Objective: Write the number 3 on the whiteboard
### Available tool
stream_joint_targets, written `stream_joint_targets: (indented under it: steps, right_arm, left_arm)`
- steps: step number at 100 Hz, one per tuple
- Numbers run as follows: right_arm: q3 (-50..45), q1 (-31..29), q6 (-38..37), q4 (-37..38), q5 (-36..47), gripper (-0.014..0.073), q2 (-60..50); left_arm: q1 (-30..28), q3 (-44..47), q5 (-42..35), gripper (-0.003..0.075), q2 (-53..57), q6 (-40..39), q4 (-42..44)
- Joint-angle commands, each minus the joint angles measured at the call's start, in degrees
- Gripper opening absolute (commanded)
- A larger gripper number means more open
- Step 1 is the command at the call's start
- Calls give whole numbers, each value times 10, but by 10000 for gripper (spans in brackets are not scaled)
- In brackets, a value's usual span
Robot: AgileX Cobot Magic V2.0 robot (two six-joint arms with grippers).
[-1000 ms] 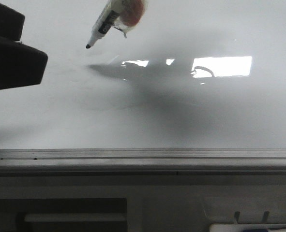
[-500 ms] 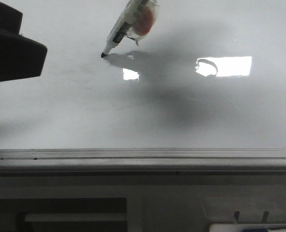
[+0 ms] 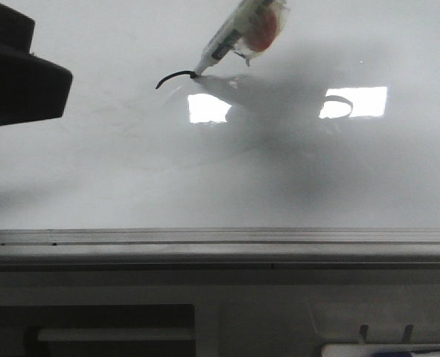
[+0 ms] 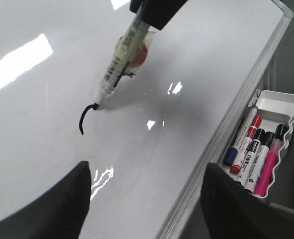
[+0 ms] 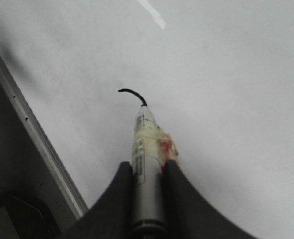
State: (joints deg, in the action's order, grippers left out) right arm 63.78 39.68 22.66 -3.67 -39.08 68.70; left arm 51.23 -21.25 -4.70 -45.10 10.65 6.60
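Observation:
The whiteboard [image 3: 130, 178] is glossy white and fills most of the front view. My right gripper [image 5: 147, 167] is shut on a marker [image 5: 147, 144] with tape and a red patch round its barrel. The marker [image 3: 234, 37] leans down to the left and its tip touches the board. The number 3 shows only as a short curved black stroke [image 3: 173, 76] that runs left from the tip; it also shows in the left wrist view [image 4: 84, 117] and in the right wrist view [image 5: 132, 93]. My left gripper [image 4: 146, 172] is open and empty above the board, at the left of the front view [image 3: 18, 74].
The board's grey frame edge [image 3: 220, 238] runs along the near side. A white tray [image 4: 281, 107] with several markers sits just outside the frame. Bright rectangular glare patches [image 3: 208, 108] [image 3: 361, 100] lie on the board.
The marker came down onto the board, then moved right with its tip on the surface, leaving a short curved black stroke. The left gripper has stayed nearly still.

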Motion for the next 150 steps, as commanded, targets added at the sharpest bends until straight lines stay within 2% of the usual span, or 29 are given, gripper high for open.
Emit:
stream_joint_targets:
  steps: [1,16,27,34,53,79,107,150]
  right_arm:
    - [2,12,-4,18,16,-48,-6]
    - [0,30,-5,18,19,-48,13]
    - [0,30,-41,43,15,-48,6]
    - [0,30,-60,64,-3,-48,-6]
    - [-1,43,-59,46,-55,-48,-13]
    - [1,81,-59,44,13,-48,42]
    - [1,83,-59,-5,10,-48,-5]
    - [1,161,-59,-6,7,-48,-5]
  left_arm:
    - [0,-18,-41,427,1,-7,-5]
    - [0,-18,-41,427,1,-7,-5]
    - [0,-18,-41,427,1,-7,-5]
    - [0,-18,-41,427,1,-7,-5]
    - [0,-18,-41,427,2,-7,-5]
    - [0,-18,-41,427,2,-7,-5]
    - [1,-18,-41,427,2,-7,-5]
    - [18,-18,-87,427,-85,-7,17]
